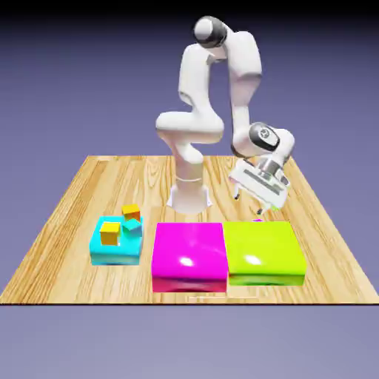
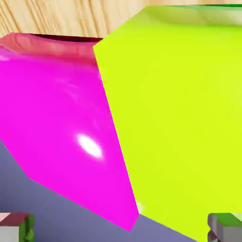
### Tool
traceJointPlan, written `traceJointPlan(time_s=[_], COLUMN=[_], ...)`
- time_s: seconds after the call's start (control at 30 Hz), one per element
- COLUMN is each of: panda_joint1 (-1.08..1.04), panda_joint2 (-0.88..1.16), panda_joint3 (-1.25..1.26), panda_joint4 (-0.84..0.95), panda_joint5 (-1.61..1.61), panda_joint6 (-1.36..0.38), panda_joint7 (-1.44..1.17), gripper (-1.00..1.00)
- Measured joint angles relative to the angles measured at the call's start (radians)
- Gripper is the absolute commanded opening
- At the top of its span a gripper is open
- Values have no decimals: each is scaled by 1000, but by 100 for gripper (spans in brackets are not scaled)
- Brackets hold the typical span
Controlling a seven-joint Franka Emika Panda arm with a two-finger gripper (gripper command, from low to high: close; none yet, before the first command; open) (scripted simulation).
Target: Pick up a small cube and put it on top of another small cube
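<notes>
Right of the cyan block bearing small cubes and the glossy flat magenta block (image 1: 189, 250), the tiny magenta-purple cube (image 1: 257, 220) peeks from behind the flat yellow-green block (image 1: 265, 246), the approach apparently in hand, so the open, empty white claw (image 1: 248, 205) should align and descend.

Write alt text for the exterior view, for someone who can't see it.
A white robot arm holds its open, empty claw above a wooden table, behind big flat magenta and lime blocks; at the exterior view's left, small cubes sit on a cyan block.
</notes>
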Motion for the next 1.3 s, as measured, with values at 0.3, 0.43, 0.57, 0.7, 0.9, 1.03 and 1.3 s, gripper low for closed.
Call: traceJointPlan(time_s=[0.3,0.43,0.57,0.7,0.9,1.03,1.3], panda_joint1=[-68,-99,-153,-219,-318,-393,-569], panda_joint2=[29,42,26,-4,-50,-95,-323], panda_joint3=[326,471,616,761,979,1115,1176], panda_joint4=[-14,-21,-39,-63,-99,-128,-26], panda_joint5=[-242,-349,-479,-620,-831,-977,-1158], panda_joint6=[-159,-229,-267,-288,-320,-323,-267], panda_joint7=[-370,-534,-677,-809,-1006,-1113,-1003], gripper=[0,0,0,0,0,0,0])
